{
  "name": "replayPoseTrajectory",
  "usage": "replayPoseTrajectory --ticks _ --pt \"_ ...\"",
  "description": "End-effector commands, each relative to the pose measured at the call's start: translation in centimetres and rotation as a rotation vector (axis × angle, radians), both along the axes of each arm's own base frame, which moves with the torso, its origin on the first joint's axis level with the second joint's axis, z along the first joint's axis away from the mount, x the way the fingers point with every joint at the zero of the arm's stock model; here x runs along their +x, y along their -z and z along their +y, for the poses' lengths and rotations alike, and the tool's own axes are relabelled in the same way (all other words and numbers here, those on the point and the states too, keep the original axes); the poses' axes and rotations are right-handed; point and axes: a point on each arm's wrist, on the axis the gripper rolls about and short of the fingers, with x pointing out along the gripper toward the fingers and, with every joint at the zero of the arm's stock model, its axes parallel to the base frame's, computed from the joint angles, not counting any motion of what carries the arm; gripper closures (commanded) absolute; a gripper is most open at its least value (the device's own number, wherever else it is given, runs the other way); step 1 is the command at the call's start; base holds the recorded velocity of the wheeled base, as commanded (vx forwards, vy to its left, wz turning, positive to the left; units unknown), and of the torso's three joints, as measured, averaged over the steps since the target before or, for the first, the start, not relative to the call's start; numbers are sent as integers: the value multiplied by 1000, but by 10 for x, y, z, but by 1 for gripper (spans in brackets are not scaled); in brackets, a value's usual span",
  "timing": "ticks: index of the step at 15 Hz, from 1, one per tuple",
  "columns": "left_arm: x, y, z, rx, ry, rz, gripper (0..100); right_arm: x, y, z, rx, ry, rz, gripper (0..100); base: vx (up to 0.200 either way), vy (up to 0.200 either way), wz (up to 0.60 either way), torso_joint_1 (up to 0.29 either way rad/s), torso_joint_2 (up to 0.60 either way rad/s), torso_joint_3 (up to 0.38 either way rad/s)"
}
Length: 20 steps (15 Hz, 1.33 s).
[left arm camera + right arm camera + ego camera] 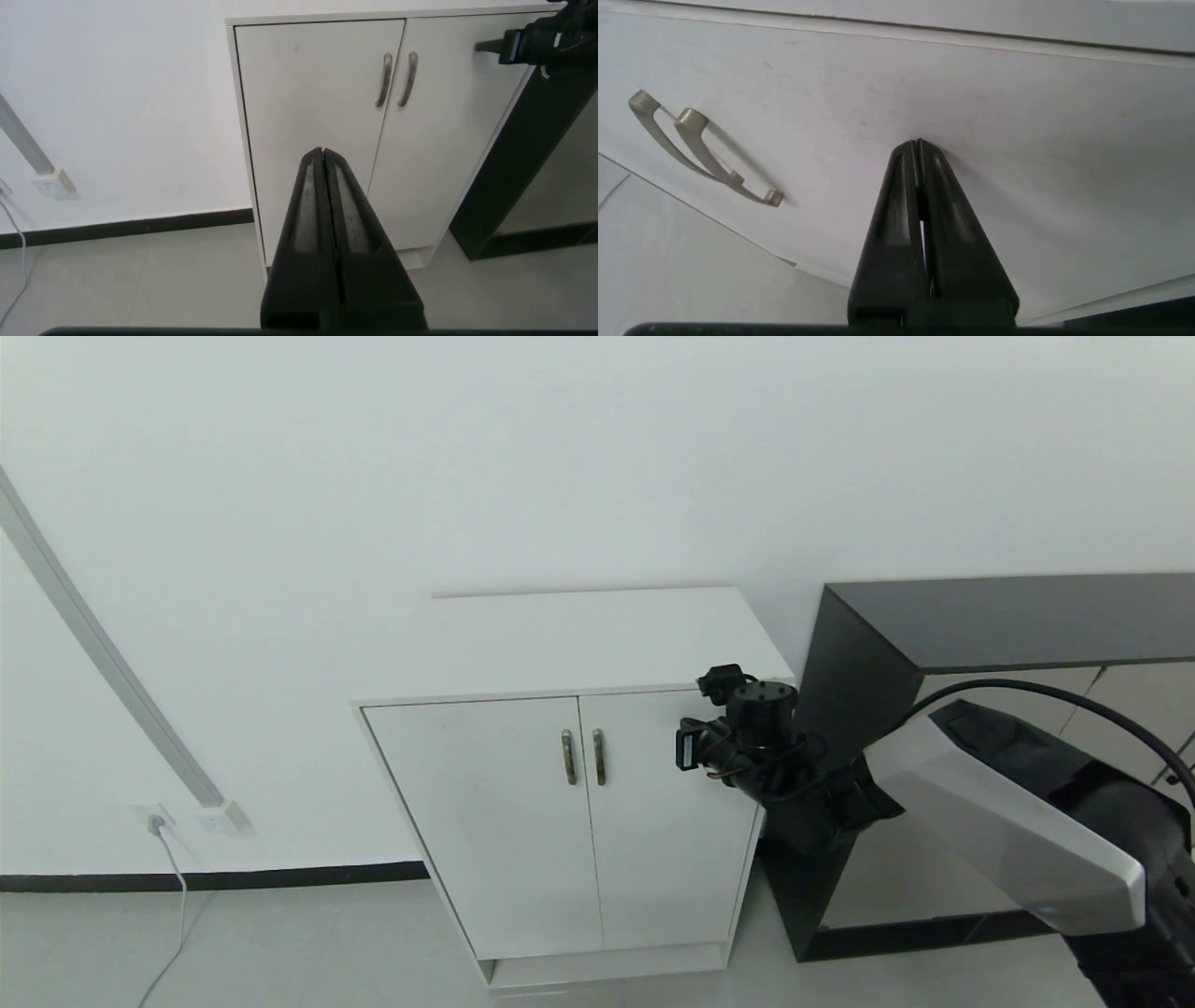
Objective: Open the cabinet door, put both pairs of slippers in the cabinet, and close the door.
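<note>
Standing against the far wall with both doors closed, the white cabinet (560, 644) has a dark sideboard (980, 616) just beside it on the right. Its right door (667, 831) looks like a light, stiff panel that should swing easily. The slim metal handle (598, 757) by the centre seam is the place to grip, though it is smooth and likely slippery. The right gripper (920, 147), fingers pressed together, sits close to that door, right of the handle; the left gripper (322, 154), likewise closed, hangs well back. No print is readable.
</note>
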Motion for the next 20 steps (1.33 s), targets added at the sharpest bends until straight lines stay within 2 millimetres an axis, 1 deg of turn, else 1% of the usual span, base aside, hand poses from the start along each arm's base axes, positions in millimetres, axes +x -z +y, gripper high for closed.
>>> replayPoseTrajectory --ticks 1,4,8,9,11,13,15,18,20 --pt "0 0 0 0 0 -1 100 1 2 1 -1 0 2 100 0 0 0 0 0 0" --pt "0 0 0 0 0 -1 100 3 -1 2 1 1 -11 100 0 0 0 0 0 0" --pt "0 0 0 0 0 -1 100 6 -1 4 -9 -2 -25 100 0 0 0 0 0 0" --pt "0 0 0 0 0 -1 100 3 -1 2 -12 -2 -21 100 0 0 0 0 0 0" --pt "0 0 0 0 0 -1 100 -8 -7 -1 -16 -8 -14 100 0 0 0 0 0 0" --pt "0 0 0 0 0 -1 100 -35 -27 -10 -6 -20 -34 100 0 0 0 0 0 0" --pt "0 0 0 0 0 1 100 -63 -50 -26 4 -25 -50 100 0 0 0 0 0 0" --pt "0 0 0 0 0 -1 100 -117 -81 -64 15 21 -98 100 0 0 0 0 0 0" --pt "0 0 0 0 0 -1 100 -144 -96 -104 1 111 -124 100 0 0 0 0 0 0"
